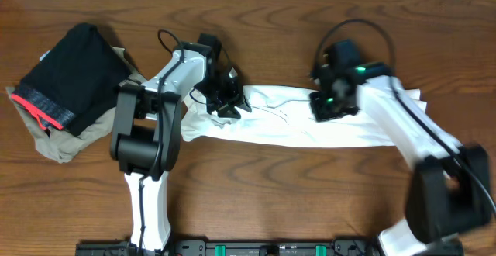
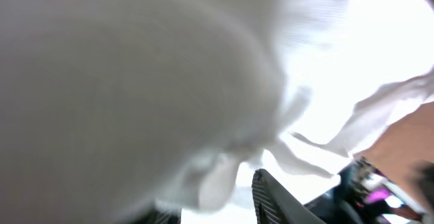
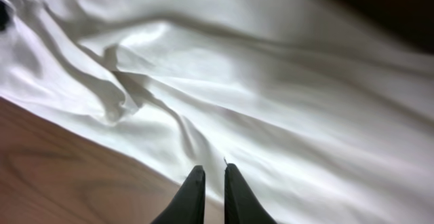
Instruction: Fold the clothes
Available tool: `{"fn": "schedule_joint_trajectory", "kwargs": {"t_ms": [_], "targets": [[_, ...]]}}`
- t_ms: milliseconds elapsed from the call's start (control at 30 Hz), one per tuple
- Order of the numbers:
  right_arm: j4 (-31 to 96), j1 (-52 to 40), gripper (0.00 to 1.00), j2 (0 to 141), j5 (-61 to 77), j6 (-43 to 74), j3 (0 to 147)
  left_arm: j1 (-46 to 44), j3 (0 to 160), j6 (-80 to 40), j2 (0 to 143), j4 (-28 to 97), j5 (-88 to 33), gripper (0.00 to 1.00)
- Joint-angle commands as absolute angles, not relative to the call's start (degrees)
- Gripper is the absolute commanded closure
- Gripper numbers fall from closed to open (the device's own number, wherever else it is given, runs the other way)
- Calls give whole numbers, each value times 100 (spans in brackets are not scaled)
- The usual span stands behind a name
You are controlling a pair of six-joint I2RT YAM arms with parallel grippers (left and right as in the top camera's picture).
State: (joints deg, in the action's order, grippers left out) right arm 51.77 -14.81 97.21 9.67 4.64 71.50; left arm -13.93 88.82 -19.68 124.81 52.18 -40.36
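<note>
The clothes (image 1: 294,128), a white T-shirt, lie folded into a long strip across the middle of the table. My left gripper (image 1: 227,105) is low over the strip's left end. In the left wrist view, blurred white cloth (image 2: 135,81) fills the frame. The left gripper (image 2: 213,197) has its jaws apart, with a loose lobe of cloth hanging between them. My right gripper (image 1: 329,107) is above the strip's right half. In the right wrist view, its fingers (image 3: 212,168) stand a narrow slit apart over the creased shirt (image 3: 271,81), near its edge, and hold nothing.
A folded black garment with a red-pink band (image 1: 70,74) lies on a tan garment (image 1: 54,143) at the far left. Bare wooden table (image 1: 294,194) runs along the front. The right arm's base (image 1: 449,202) stands at the front right.
</note>
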Motion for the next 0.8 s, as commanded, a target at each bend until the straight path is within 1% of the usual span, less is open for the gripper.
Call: {"fn": "schedule_joint_trajectory", "kwargs": {"t_ms": [0,33,100,167,233,333,433,533,767], "targets": [[5417,-1116,80,9157,121,569,7164,-1367,8949,-1579,11797,5229,-3299,61],[5509,-989,75,9052,-58,652,7164,-1367,8949,-1566,11653,5238,-3120,60],[5660,-657,68,8886,-307,819,7164,-1367,8949,-1568,11384,5284,-2786,57],[5734,-235,61,8836,-316,832,7164,-1367,8949,-1566,11142,5323,-2440,51],[5752,183,51,8853,-314,832,7144,-1367,8949,-1566,11004,5336,-2051,47],[5708,858,43,8947,-261,880,7111,-1367,8949,-1568,10960,5369,-1612,45],[5520,1533,36,9139,-80,864,7111,-1367,8892,-1568,10973,5389,-1575,45],[5240,2078,32,9367,110,421,7111,-1367,8838,-1568,10973,5382,-1575,45],[4853,2917,31,10044,864,-10,7111,-1367,8748,-1566,10973,5345,-1573,45]]}}
